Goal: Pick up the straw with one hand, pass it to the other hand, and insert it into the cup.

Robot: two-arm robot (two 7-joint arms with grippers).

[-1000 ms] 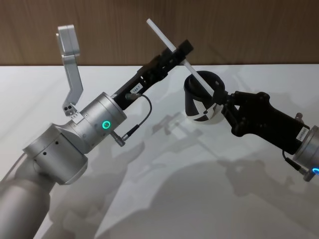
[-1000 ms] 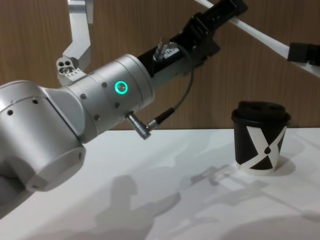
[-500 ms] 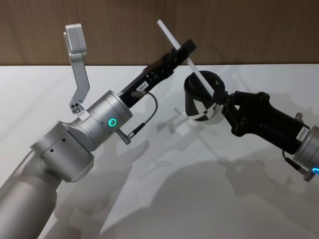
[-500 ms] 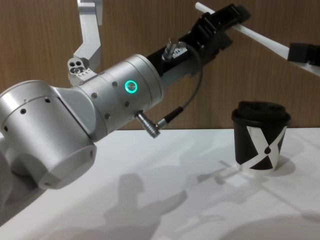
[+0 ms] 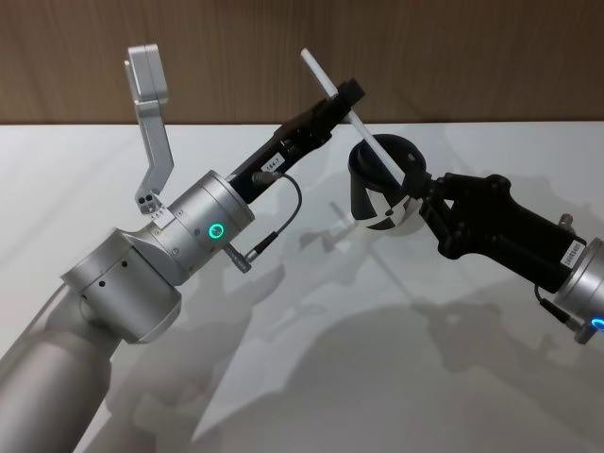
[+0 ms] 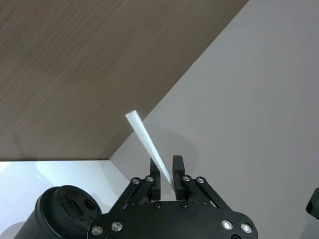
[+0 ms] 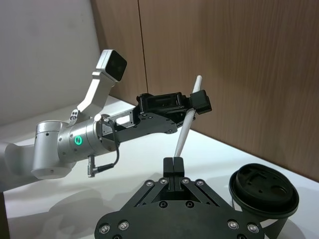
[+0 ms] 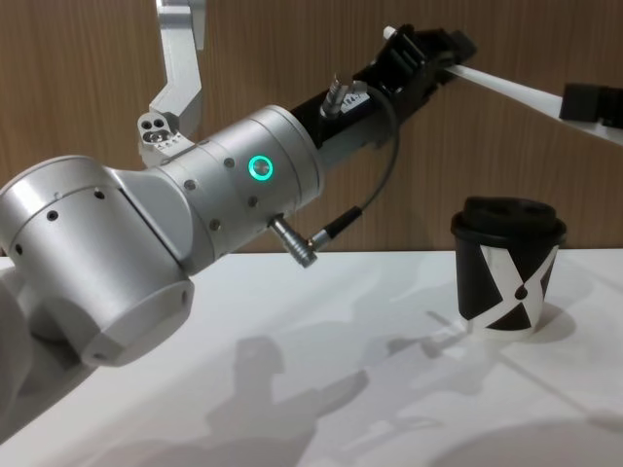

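Jaws of both arms are around the straw [image 5: 373, 136], your right gripper [image 5: 411, 177] just above the cup [image 5: 366, 193] and your left gripper [image 5: 347, 96] higher and not yet closed, so you're mid-handover, with release and insertion left.

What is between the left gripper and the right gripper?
Head view: only the straw bridges the left gripper and the right gripper, above the cup.

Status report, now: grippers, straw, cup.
Right gripper shut on the straw, low end. Left gripper at its upper part, mid-air. Cup upright below, lidded, straw not yet in.
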